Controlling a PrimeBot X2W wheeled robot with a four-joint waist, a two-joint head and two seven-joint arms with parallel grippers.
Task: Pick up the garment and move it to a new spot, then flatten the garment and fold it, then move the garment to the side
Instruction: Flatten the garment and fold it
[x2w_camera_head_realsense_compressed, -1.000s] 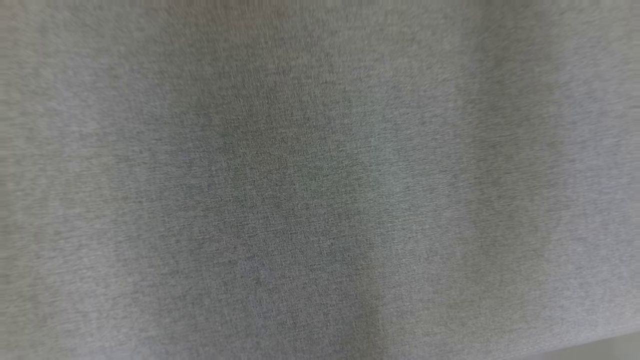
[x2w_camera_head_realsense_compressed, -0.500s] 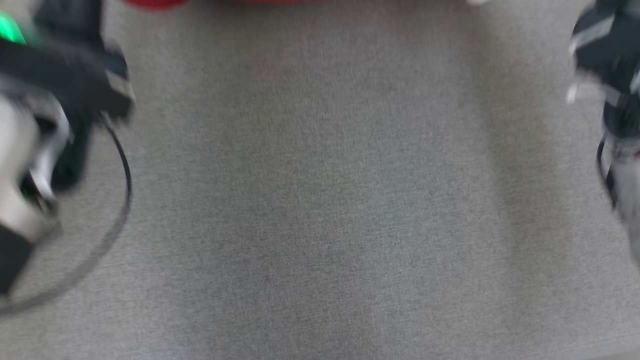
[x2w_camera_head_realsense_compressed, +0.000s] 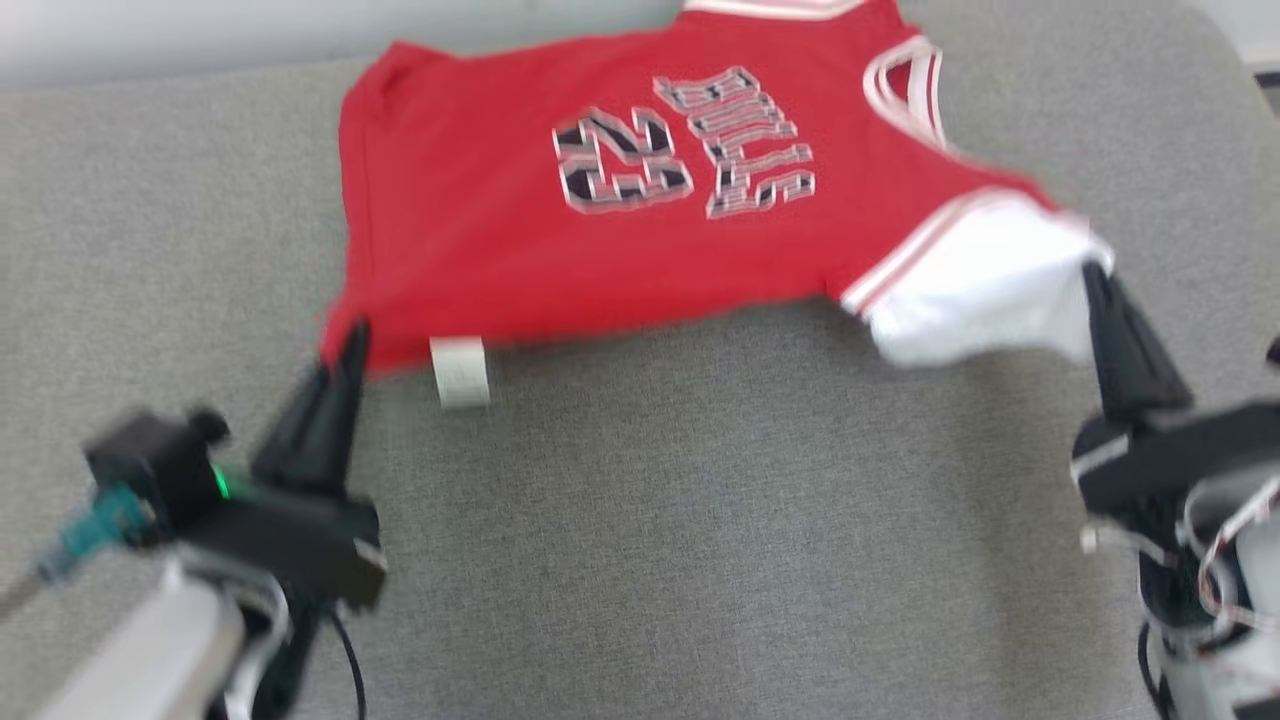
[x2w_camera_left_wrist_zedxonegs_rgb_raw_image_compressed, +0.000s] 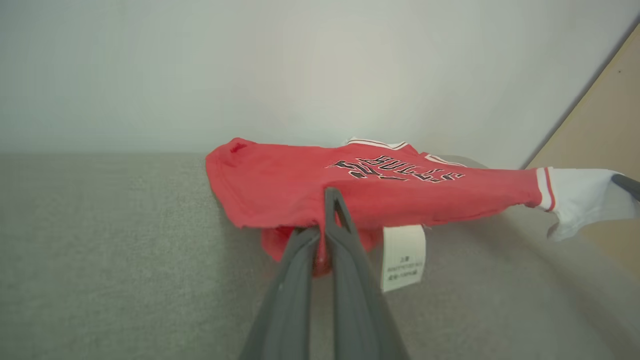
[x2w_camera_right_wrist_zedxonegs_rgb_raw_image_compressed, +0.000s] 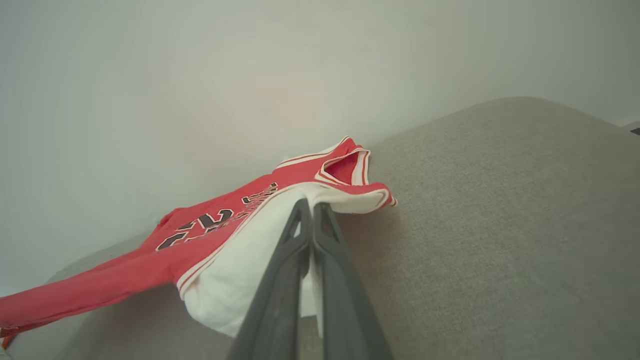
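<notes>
The garment (x2w_camera_head_realsense_compressed: 600, 250) lies long axis left-right between 2 grips: left end effector (x2w_camera_head_realsense_compressed: 350, 335) clamped on its hem (x2w_camera_head_realsense_compressed: 560, 332), right end effector (x2w_camera_head_realsense_compressed: 1093, 275) on its white sleeve (x2w_camera_head_realsense_compressed: 980, 290).

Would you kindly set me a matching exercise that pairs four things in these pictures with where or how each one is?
Things:
1. left end effector
2. right end effector
3. white label
4. grey cushion

Places or states:
A. lies beneath the jersey
B. shut on the jersey's white part
C. shut on the jersey's red hem
D. hangs from the red hem

Pairs: 1-C; 2-B; 3-D; 4-A
</notes>
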